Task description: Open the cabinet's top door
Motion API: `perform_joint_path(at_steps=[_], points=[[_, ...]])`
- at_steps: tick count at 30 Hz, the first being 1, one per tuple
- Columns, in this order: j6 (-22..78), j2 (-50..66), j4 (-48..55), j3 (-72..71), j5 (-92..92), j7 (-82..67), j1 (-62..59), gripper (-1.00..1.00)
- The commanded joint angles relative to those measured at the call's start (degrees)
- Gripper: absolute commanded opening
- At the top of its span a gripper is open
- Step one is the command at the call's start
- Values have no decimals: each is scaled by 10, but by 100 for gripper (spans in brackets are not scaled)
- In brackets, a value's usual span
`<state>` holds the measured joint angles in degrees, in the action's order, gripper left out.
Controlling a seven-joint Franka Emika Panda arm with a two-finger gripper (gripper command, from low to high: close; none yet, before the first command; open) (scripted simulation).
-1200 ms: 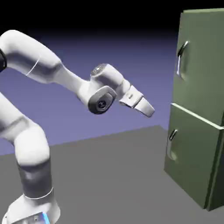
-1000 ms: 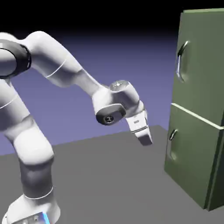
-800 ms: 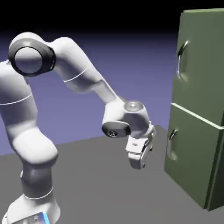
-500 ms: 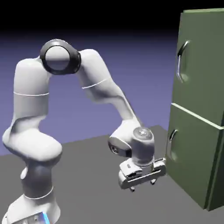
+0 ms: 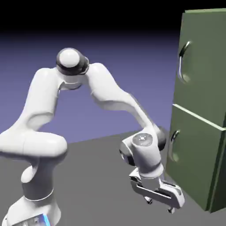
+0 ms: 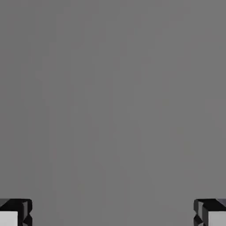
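The tall olive-green cabinet [image 5: 217,185] stands at the exterior view's right. Its top door [image 5: 206,66] is flush with the front, and a long curved silver handle [image 5: 181,58] runs along the door's left edge. My gripper [image 5: 160,206] hangs low over the grey table, pointing down, left of the cabinet's foot and far below that handle. Its fingers are spread wide with nothing between them. In the hand view only plain grey table shows, with the two fingertips [image 6: 15,215] at the bottom corners and the gripper [image 6: 113,217] empty.
Below the top door sits the shorter lower door [image 5: 196,163] with its small silver handle [image 5: 173,137], level with my wrist. The grey table [image 5: 88,176] stretches left of the cabinet, and my arm's base stands at the lower left.
The arm has swung down and toward the cabinet: the hand dropped from mid-height to just above the table and turned to point downward. The jaws stayed open and both doors stayed as they were.
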<state>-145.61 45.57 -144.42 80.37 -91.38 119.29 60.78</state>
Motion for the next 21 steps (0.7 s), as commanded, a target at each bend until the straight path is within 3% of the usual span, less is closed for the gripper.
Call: perform_joint_path(at_steps=[1,21], points=[[7,20,4,21,-24,20,16,0],[144,396,84,407,-462,389,304,0]])
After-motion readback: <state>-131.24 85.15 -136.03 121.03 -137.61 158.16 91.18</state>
